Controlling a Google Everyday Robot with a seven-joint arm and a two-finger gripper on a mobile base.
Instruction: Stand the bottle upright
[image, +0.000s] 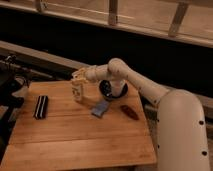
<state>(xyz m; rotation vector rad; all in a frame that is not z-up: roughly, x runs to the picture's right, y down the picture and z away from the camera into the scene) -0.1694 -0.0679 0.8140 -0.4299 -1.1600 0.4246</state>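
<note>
Left of centre in the frame, the bottle (77, 92) stands on the wooden surface (75, 135) with its long axis close to vertical and its base apparently resting on the wood. The pincer (79, 77) sits directly over the bottle's top, at the end of the white arm (130, 80) that reaches in from the right side of the frame. Bottle and pincer meet at the cap end, so the bottle lies straight below the pincer; whether it is closed on the bottle or has let go I cannot tell.

Judging by that upright pose, the task looks nearly done. What matters for the coming move is that the pincer is stacked on the bottle's axis: a straight lift with the pincer open would leave it standing, while any sideways drag could tip it.

Nearby on the surface lie a blue object (100, 109) just right of the bottle, a dark reddish object (129, 112) further right, a black bowl (113, 90) behind, and a dark ribbed block (40, 106) at left.
</note>
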